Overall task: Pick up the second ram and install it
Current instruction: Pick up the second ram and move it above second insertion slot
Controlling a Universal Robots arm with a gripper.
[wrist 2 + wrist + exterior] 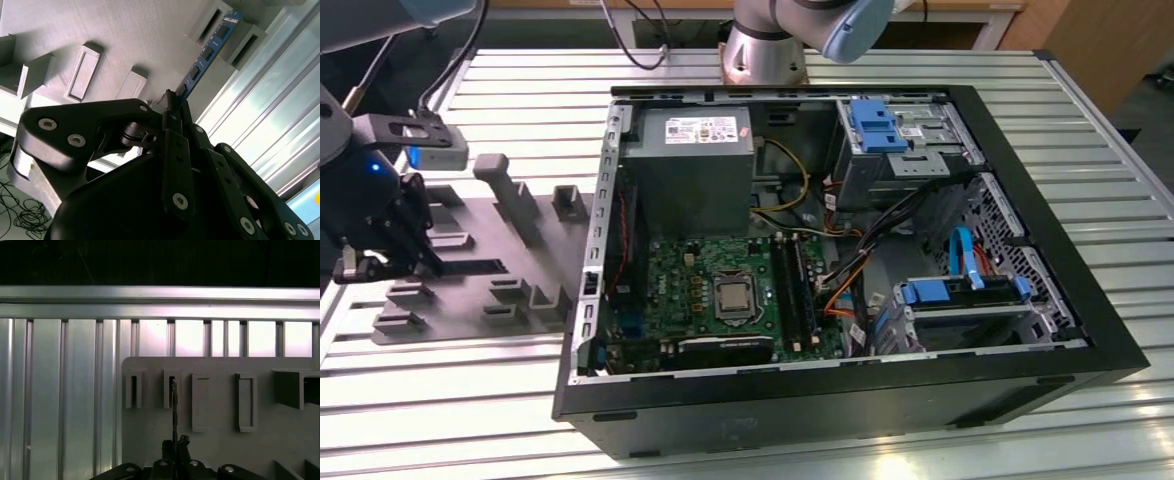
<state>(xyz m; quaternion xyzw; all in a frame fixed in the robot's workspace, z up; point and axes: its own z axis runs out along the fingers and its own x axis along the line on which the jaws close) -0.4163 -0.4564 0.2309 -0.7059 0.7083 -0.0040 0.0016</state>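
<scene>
One gripper (380, 250) hangs over the grey fixture tray (467, 260) at the exterior view's left, well apart from the one open computer case (854, 400) that lies on its side on the slatted metal table (454, 400). In both wrist views its two black fingers (175, 150) are pressed together on a single stick, the second ram (206, 52), pinching it at the end nearest the wrist. The blue board, with a row of dark chips along it, reaches away from the fingertips towards the far side of the tray.

In the first wrist view the ram (174, 405) shows edge-on as one thin dark line rising from the gripper (175, 445). Its far end meets the second of two narrow slotted holders (171, 389) (whether it sits in the slot or is just clear of it cannot be told). Beside these two stand two wider rectangular frames (201, 402), and one larger block (295, 387) stands further along the tray.

Inside the case are one green motherboard (707, 285), one grey power supply (687, 170) at the far end and two blue drive caddies (881, 125), one far and one near
</scene>
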